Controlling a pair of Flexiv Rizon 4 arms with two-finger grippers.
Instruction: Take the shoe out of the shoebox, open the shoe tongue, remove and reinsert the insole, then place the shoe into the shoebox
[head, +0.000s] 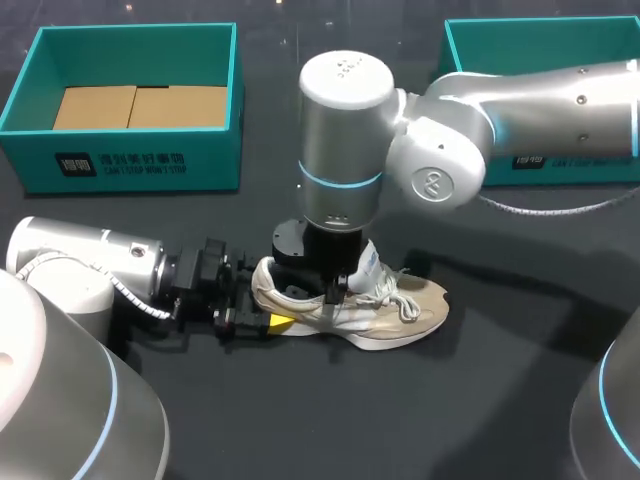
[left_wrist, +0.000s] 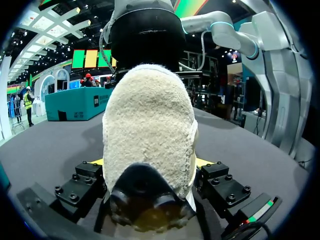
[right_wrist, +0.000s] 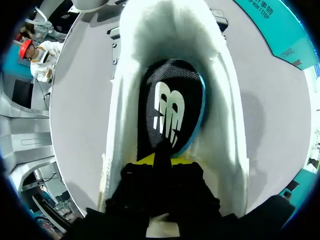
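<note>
A dark grey table (head: 500, 400) carries two teal cardboard shoeboxes (head: 140, 160) at its back. In front of them a beige-and-white laced sneaker (head: 400, 310) stands on its sole, heel clamped in the left gripper (head: 262, 318). The right gripper (head: 335, 292), down inside the sneaker's opening, pinches the black insole (right_wrist: 170, 115).

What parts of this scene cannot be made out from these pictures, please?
Right shoebox interior: head view, right arm covers it.
Insole front: right wrist view, runs under the right claw.
Right claw grip: right wrist view, its own body blocks it.
Shoe toe: left wrist view, the heel hides it.
</note>
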